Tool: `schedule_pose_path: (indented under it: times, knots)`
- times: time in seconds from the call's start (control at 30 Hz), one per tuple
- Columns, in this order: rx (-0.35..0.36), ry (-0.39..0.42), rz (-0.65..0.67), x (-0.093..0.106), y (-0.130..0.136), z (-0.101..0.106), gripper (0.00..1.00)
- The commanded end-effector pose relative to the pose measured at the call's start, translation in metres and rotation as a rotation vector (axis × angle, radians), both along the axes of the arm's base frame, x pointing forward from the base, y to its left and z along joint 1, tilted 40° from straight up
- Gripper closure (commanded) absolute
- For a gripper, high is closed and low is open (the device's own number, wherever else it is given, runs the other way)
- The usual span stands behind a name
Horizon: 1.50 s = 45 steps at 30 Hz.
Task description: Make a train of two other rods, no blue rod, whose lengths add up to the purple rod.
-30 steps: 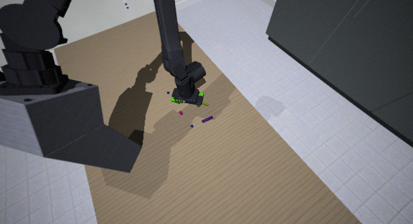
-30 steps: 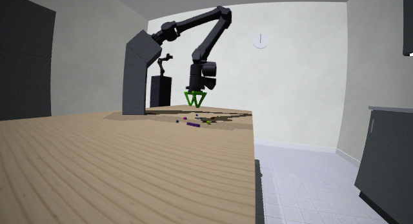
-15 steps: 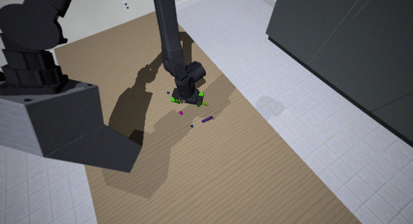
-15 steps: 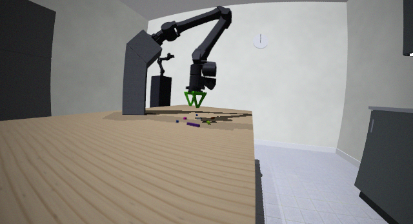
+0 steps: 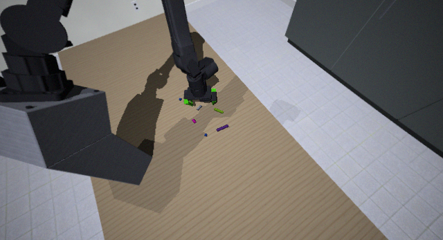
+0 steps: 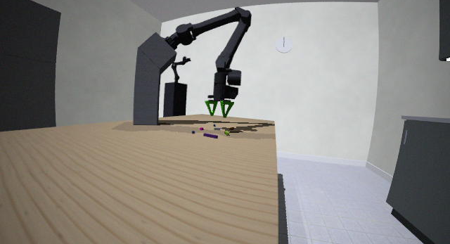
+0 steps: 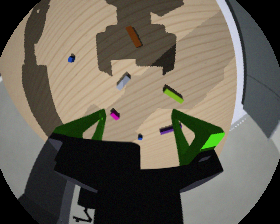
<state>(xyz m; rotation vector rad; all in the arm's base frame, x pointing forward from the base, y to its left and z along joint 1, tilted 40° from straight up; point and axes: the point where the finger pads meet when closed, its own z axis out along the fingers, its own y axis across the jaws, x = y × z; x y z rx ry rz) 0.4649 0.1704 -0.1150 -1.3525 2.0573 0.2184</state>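
The orange rod lies in the arm's shadow at the top of the wrist view; the top view does not show it. The magenta rod lies apart from it. The purple rod is partly behind a finger in the wrist view. The grey rod and the lime rod lie apart. My gripper is open and empty, above the table. No two rods touch.
One small blue rod lies beyond the grey rod on the arm's base side. Another blue rod lies near the purple rod. The table has its long edge beyond the lime rod.
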Motion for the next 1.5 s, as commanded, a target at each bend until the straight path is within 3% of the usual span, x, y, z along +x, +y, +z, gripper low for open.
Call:
schedule_pose_path:
  times: [0.0, 0.17, 0.2, 0.4, 0.43, 0.63, 0.67, 0.8, 0.87, 1.47]
  knots:
    - [-0.054, -0.076, 0.124, 0.003, 0.022, 0.021, 0.00]
    - [-0.052, -0.073, 0.123, 0.002, 0.021, 0.020, 0.00]
    - [-0.105, -0.134, 0.216, 0.004, 0.038, 0.032, 0.00]
    - [-0.102, -0.134, 0.218, 0.003, 0.039, 0.032, 0.00]
    - [-0.149, -0.187, 0.298, 0.003, 0.053, 0.043, 0.00]
    - [-0.148, -0.181, 0.297, 0.001, 0.052, 0.041, 0.00]
    - [-0.183, -0.228, 0.361, 0.002, 0.065, 0.051, 0.00]
    - [-0.181, -0.228, 0.362, 0.002, 0.065, 0.051, 0.00]
    - [-0.215, -0.266, 0.419, 0.001, 0.076, 0.059, 0.00]
    - [-0.218, -0.242, 0.408, -0.002, 0.067, 0.049, 0.00]
